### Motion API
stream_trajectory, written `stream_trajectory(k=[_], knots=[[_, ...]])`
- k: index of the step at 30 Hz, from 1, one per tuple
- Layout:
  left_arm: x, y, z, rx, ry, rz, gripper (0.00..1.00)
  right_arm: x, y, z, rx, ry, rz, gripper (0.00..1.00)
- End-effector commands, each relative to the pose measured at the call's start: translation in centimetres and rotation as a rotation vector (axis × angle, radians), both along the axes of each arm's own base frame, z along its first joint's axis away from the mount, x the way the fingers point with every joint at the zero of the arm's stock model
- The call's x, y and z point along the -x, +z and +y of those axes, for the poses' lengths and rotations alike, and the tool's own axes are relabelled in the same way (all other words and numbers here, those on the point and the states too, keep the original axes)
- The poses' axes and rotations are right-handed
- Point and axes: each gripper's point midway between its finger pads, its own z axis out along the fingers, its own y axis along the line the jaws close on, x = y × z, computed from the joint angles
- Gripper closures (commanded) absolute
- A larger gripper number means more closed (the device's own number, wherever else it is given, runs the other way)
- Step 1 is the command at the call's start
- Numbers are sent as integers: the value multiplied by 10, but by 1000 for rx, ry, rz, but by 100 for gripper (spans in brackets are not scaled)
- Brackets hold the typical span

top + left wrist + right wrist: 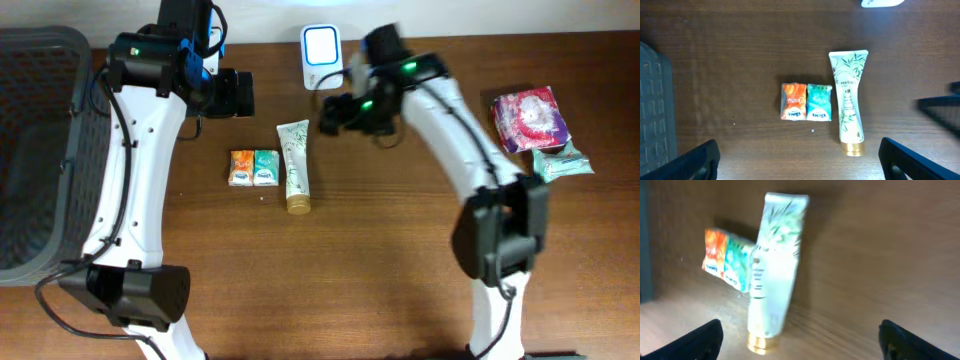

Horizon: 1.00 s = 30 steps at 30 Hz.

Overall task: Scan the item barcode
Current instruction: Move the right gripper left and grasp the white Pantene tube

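A white tube with green leaf print and a gold cap (294, 165) lies flat on the wooden table, cap toward the front. It also shows in the left wrist view (850, 100) and, blurred, in the right wrist view (775, 275). The white barcode scanner with a lit blue window (320, 46) stands at the back edge. My left gripper (235, 93) hangs open above the table, back left of the tube, nothing between its fingers (700, 160). My right gripper (330, 113) is open and empty, just right of the tube's crimped end, with its fingers (700, 340) wide apart.
An orange packet (241, 167) and a teal packet (265, 167) lie side by side just left of the tube. A grey mesh basket (40, 150) fills the far left. A red-and-pink packet (530, 118) and a pale teal packet (562, 160) lie at the right.
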Motion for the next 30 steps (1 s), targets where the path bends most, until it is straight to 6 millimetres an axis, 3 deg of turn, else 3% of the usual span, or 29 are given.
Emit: stream_trajectory(k=[1,6,11,12,13,14,16,18,22,24,26,30], knots=[[-1,4,3,-5,6,-13,1,6,-33,27,-9,-32,77,16],[-1,4,3,-5,6,-13,1,14,-61,63,-13,9,92,20],[-1,4,3,-5,6,-13,1,17,-86,79,-10,-7,121,36],[-1,4,3,-5,6,-13,1,19,-94,79,-3,-5,135,43],[-1,4,3,-5,6,-13,1,20,-99,78,9,-8,142,54],[-1,4,3,-5,6,-13,1,19,-104,71,46,-21,140,58],[-1,4,3,-5,6,-13,1,16,-112,45,176,-69,122,67],[-1,4,3,-5,6,-13,1,18,-112,9,306,-120,141,87],[-1,4,3,-5,6,-13,1,24,-92,-44,399,-195,197,82],[-1,4,3,-5,6,-13,1,23,-73,-80,474,-252,192,77],[-1,4,3,-5,6,-13,1,22,-52,-108,496,-307,180,65],[-1,4,3,-5,6,-13,1,24,-40,-93,403,-138,154,44]])
